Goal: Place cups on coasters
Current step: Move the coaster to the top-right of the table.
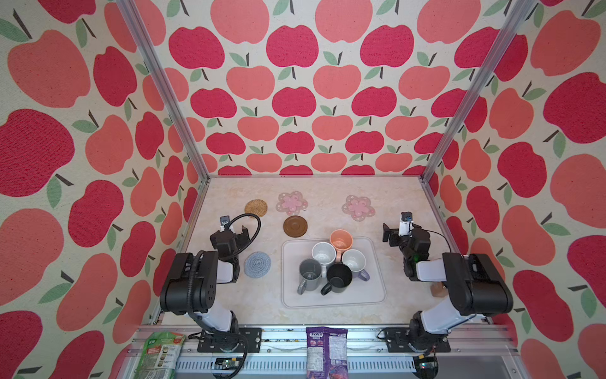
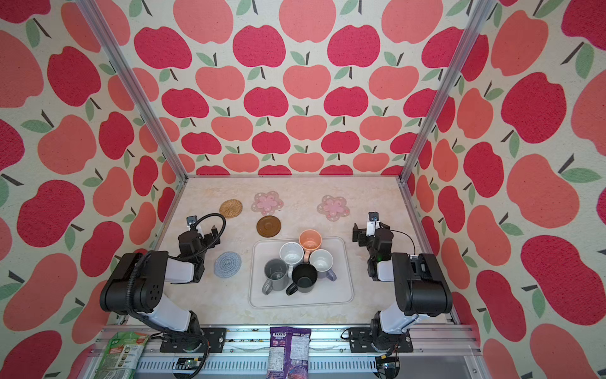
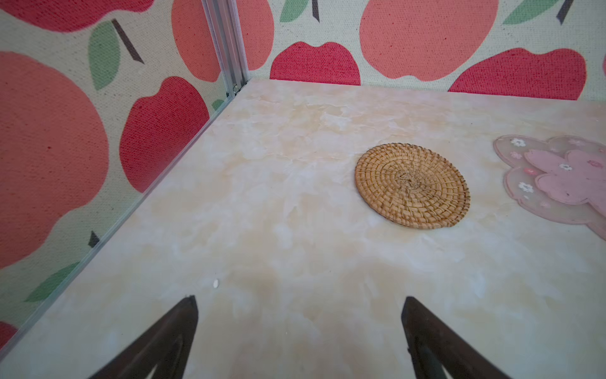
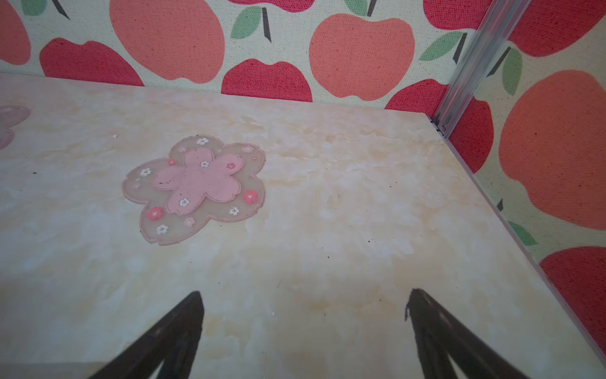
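On the pale tray [image 1: 377,297] at the front middle of the table [image 1: 328,188], all five cups stand upright and bunched together. The peach-orange mug [image 1: 341,239] is farthest back, with the white mug [image 1: 323,252] and the lavender mug [image 1: 363,274] in front of it. The grey mug [image 1: 310,274] and black mug [image 1: 339,279] are nearest the robot. No cup is on a coaster yet, so the job looks to be at its very start. All five mats lie bare:

- The grey-blue crocheted coaster [image 1: 257,264] is just beside the tray on the left.
- The dark brown coaster [image 1: 295,226] is just beyond the tray.
- The rattan coaster [image 1: 255,207] and one pink flower coaster [image 1: 292,202] are farther back.
- The second flower coaster [image 1: 358,207] is back right.

The left claw [image 3: 300,299] and right claw [image 4: 305,292] are spread wide and empty, each over bare table on its own side of the tray. The next move probably calls for a first pick from the crowded cluster. An outer mug seems easiest, since the touching cups leave the fingers little room.
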Tool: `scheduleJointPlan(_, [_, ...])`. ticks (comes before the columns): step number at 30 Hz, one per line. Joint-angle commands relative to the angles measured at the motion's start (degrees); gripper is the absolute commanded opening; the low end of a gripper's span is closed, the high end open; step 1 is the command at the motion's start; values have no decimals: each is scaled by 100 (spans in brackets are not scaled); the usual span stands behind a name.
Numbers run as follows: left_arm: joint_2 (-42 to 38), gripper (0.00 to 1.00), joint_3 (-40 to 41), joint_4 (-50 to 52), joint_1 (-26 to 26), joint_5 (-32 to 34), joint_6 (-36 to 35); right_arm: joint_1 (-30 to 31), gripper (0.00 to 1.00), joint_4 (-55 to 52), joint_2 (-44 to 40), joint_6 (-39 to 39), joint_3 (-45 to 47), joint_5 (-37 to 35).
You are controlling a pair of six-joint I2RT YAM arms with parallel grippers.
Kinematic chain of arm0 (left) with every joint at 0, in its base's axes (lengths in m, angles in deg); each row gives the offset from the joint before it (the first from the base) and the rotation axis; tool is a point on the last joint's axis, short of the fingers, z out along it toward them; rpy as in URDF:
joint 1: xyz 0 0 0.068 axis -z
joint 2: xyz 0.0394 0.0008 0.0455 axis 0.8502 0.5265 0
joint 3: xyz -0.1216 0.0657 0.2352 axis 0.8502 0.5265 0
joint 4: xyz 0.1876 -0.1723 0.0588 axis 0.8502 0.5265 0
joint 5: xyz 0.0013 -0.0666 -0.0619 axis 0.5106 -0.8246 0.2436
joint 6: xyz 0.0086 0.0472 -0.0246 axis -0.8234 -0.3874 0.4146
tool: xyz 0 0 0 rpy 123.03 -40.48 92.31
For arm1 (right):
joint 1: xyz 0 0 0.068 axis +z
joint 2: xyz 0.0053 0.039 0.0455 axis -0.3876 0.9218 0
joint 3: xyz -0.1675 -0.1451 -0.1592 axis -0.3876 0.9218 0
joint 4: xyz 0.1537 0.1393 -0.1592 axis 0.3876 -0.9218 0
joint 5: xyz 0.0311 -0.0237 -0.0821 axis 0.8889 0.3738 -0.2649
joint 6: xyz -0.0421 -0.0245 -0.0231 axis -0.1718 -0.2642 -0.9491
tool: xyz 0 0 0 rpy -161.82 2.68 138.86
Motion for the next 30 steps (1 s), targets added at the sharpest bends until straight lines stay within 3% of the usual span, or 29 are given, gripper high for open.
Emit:
scheduleJointPlan(1, [89, 99, -135, -152, 28, 52, -49, -3, 99, -50, 49, -89, -33, -117])
scheduleJointPlan(30, [89, 99, -133, -157, 28, 52, -56, -43, 99, -163, 55, -77, -84, 13])
